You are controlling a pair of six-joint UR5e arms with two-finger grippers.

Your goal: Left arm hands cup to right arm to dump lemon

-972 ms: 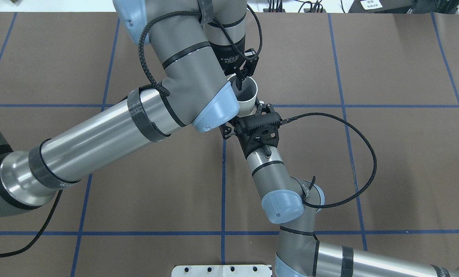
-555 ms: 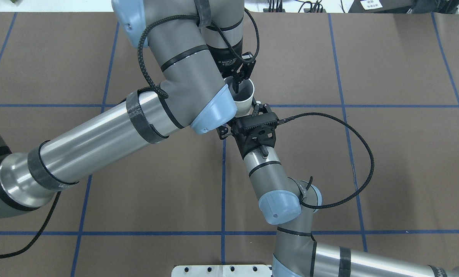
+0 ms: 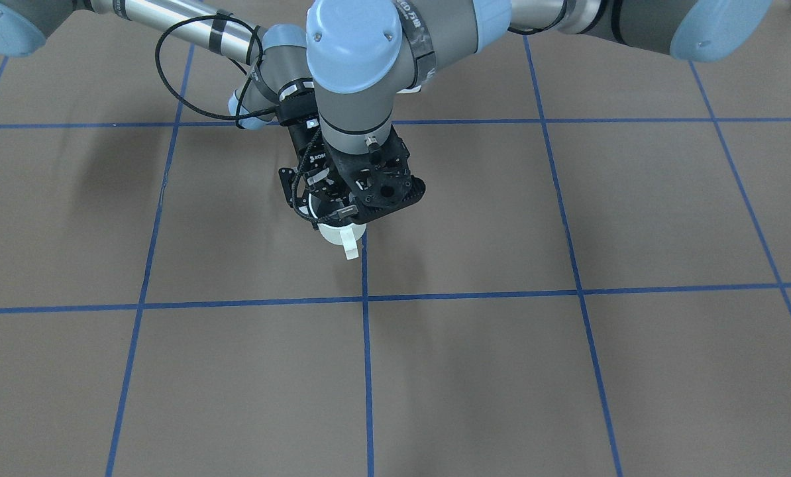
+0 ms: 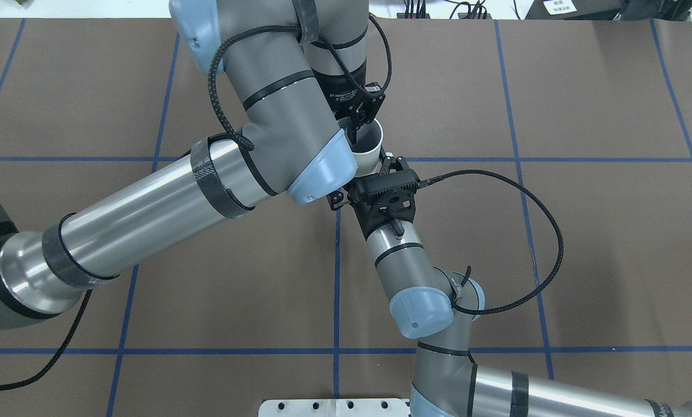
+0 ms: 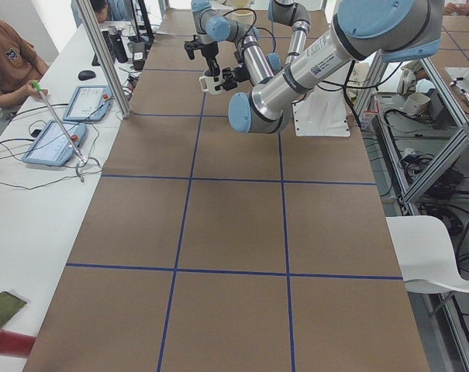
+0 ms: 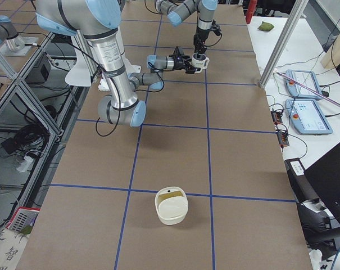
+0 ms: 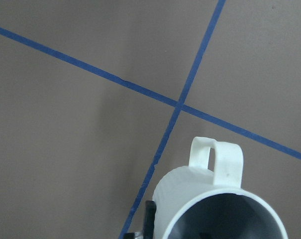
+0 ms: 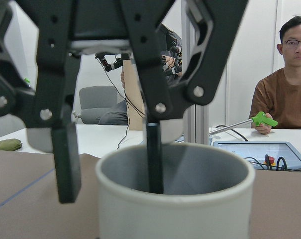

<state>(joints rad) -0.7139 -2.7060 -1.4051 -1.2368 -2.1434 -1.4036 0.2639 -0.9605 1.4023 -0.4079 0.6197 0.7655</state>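
The white cup [image 4: 371,152] hangs in the air above the table between both arms. It also shows in the front view [image 3: 340,236], the left wrist view [image 7: 210,199] and the right wrist view [image 8: 175,204]. My left gripper [image 8: 114,169] points down over it with the jaws apart. One finger is inside the mouth and one is outside the wall, with a gap on each side. My right gripper [image 4: 372,165] reaches in level from the near side, its fingers on either side of the cup's body, shut on it. The handle [image 3: 350,250] points away from the robot. No lemon shows; the cup's floor is hidden.
A white round container [image 6: 171,206] stands on the brown table far toward the robot's right end. The right arm's cable [image 4: 546,231] loops out to the right. Operators sit at the white bench [image 5: 56,139] beyond the table's far edge.
Both arms and the cup shifted slightly to the left together between 1.0 s and 0.6 s ago. Since then they have held still. My left gripper's jaws have been closing.
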